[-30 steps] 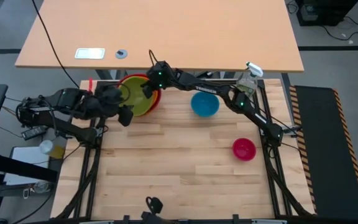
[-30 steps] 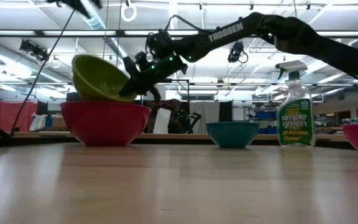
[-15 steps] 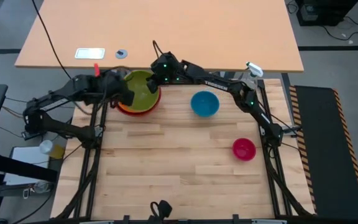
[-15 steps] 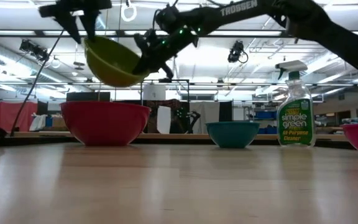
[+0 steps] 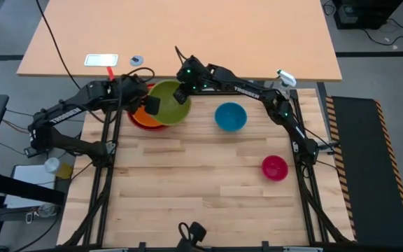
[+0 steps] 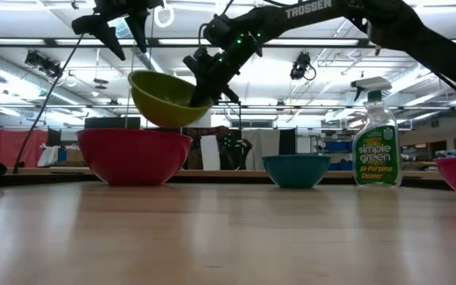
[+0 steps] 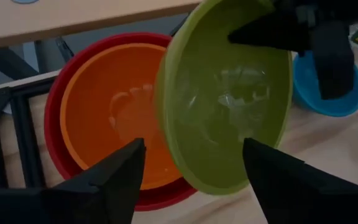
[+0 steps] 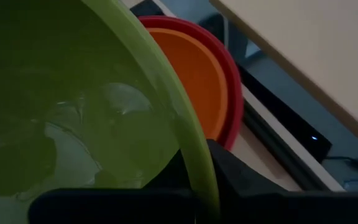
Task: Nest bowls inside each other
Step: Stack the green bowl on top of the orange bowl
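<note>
The lime green bowl hangs tilted over the right side of the red bowl, which holds the orange bowl and stands on the table near its far left. My right gripper is shut on the green bowl. My left gripper is open above the orange bowl, beside the green bowl's left rim; whether it touches I cannot tell. The blue bowl and the pink bowl stand upright to the right. My right gripper holds the green bowl by its rim on the far right side, one finger inside the bowl and one outside. It comes slanting down from the table's right. The bowl is lifted clear of the red bowl and tilted.
A spray bottle stands at the far right corner, behind the blue bowl. A larger tan table lies beyond the far edge. The near half of the wooden table has free room.
My right gripper has lifted the green bowl up out of the orange and red bowls and carried it a little toward the table's right. The orange bowl now shows. My left gripper has swung from the red bowl's near left side toward the far edge, over the orange bowl.
</note>
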